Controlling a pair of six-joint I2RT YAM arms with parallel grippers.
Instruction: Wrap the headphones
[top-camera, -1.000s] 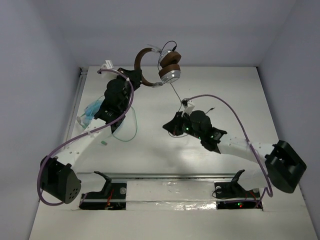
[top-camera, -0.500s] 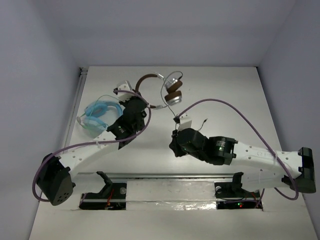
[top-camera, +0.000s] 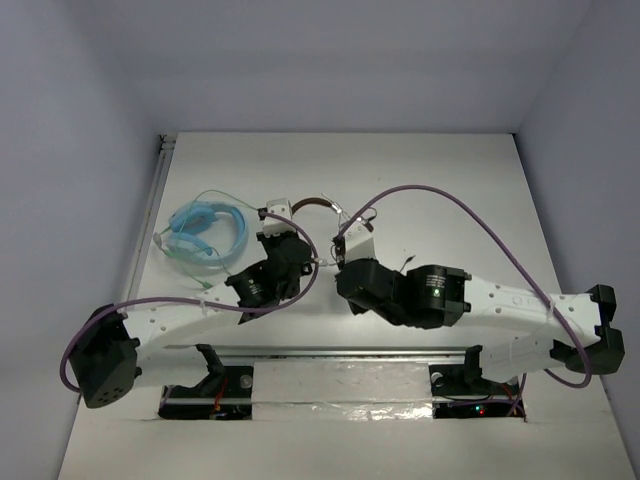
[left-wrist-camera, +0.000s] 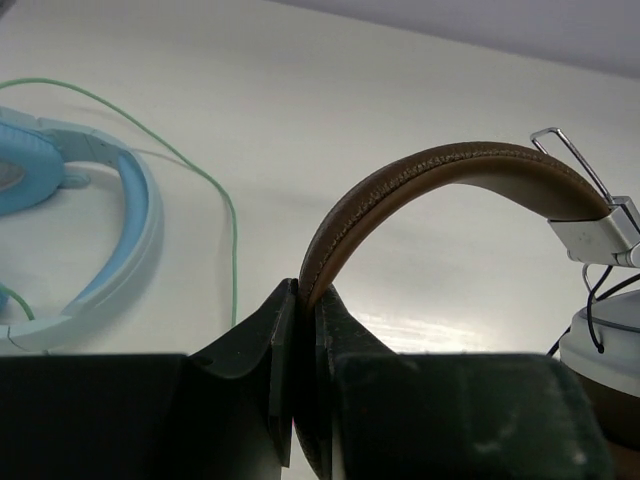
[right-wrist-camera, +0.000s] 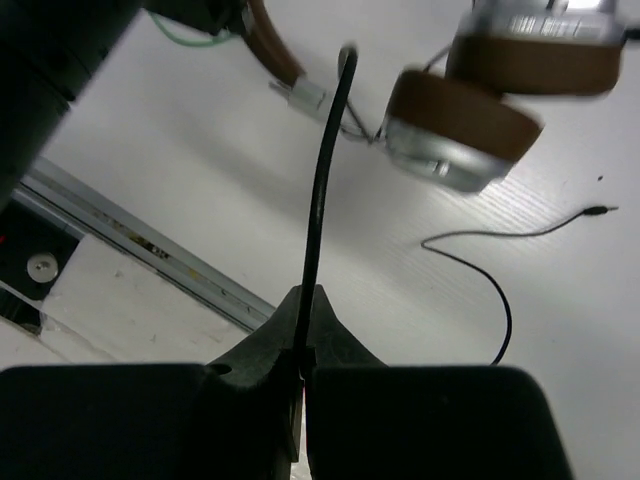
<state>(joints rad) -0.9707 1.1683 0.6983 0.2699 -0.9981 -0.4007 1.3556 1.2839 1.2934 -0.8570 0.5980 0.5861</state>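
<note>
The headphones have a dark brown headband (left-wrist-camera: 450, 165), part of which shows in the top view (top-camera: 312, 203) between the two wrists. My left gripper (left-wrist-camera: 305, 298) is shut on the middle of the headband; in the top view it (top-camera: 300, 250) sits mid-table. My right gripper (right-wrist-camera: 304, 305) is shut on the thin dark cable (right-wrist-camera: 322, 170), which runs up toward the silver ear cups with brown pads (right-wrist-camera: 462, 130). The cable's loose end with its plug (right-wrist-camera: 598, 211) lies on the table. In the top view my right gripper (top-camera: 345, 262) covers the ear cups.
The light-blue headphones (top-camera: 205, 230) with a thin green cable (left-wrist-camera: 232, 230) lie left of my left gripper, also in the left wrist view (left-wrist-camera: 110, 225). A metal rail (right-wrist-camera: 130, 250) runs along the near table edge. White walls close in the back and sides.
Both arms have pulled back from the table's far edge toward the near middle, bringing the headphones down and closer. The light-blue headphones, earlier partly covered by my left arm, now show fully.
</note>
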